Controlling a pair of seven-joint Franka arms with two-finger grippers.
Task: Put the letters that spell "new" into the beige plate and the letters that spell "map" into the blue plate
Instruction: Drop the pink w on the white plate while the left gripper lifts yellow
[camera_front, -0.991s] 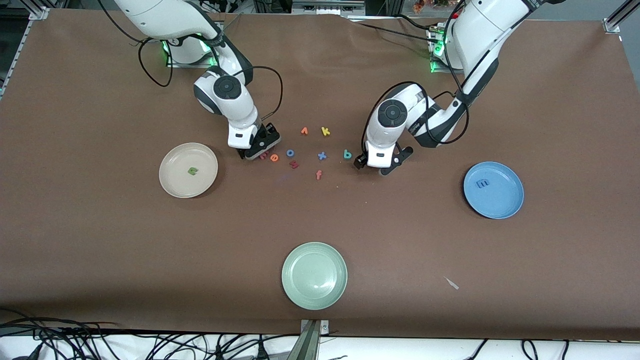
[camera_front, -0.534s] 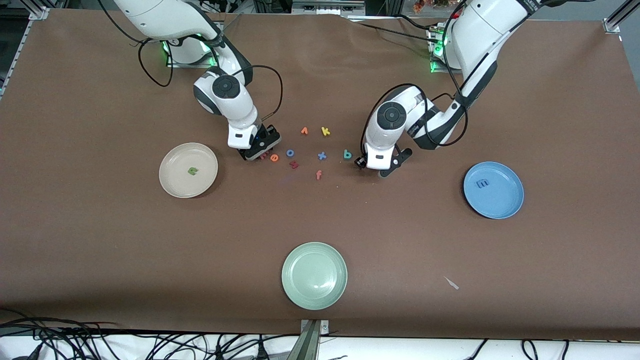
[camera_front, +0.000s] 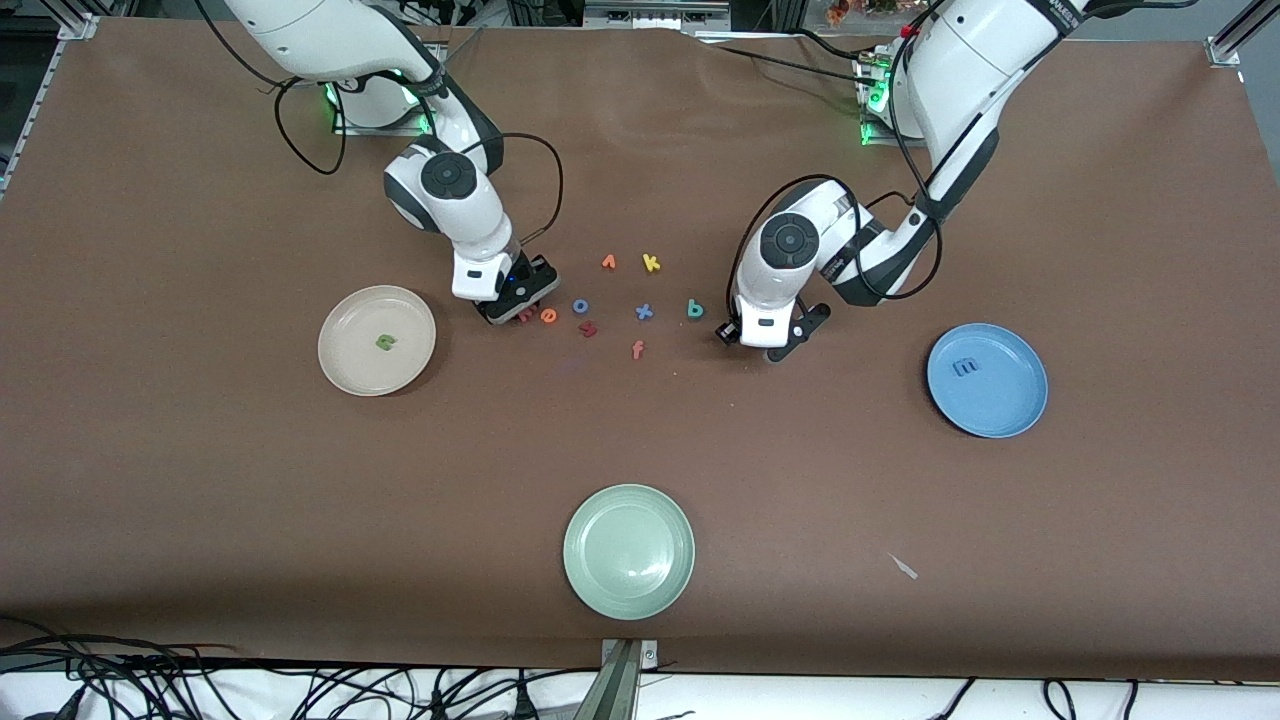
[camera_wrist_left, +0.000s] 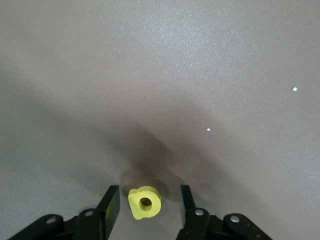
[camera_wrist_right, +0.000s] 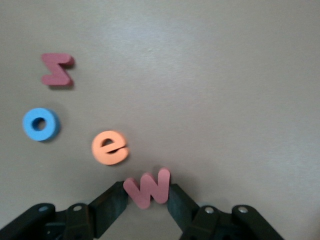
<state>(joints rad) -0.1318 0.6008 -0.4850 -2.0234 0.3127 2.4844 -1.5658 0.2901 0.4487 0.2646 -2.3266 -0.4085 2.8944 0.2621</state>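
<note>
Foam letters: the right gripper (camera_wrist_right: 148, 196) clenches the matte pinkish-red w (camera_wrist_right: 148, 187) beside the rounded orange e (camera_wrist_right: 109, 147); the left gripper's (camera_wrist_left: 150, 206) fingers flank the chunky yellow a (camera_wrist_left: 145, 202) without touching.

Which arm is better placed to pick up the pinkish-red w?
The right arm. Its end effector is already down at the pinkish-red w, with a finger against each side. The left end effector is busy around the yellow a, toward the blue plate.
</note>
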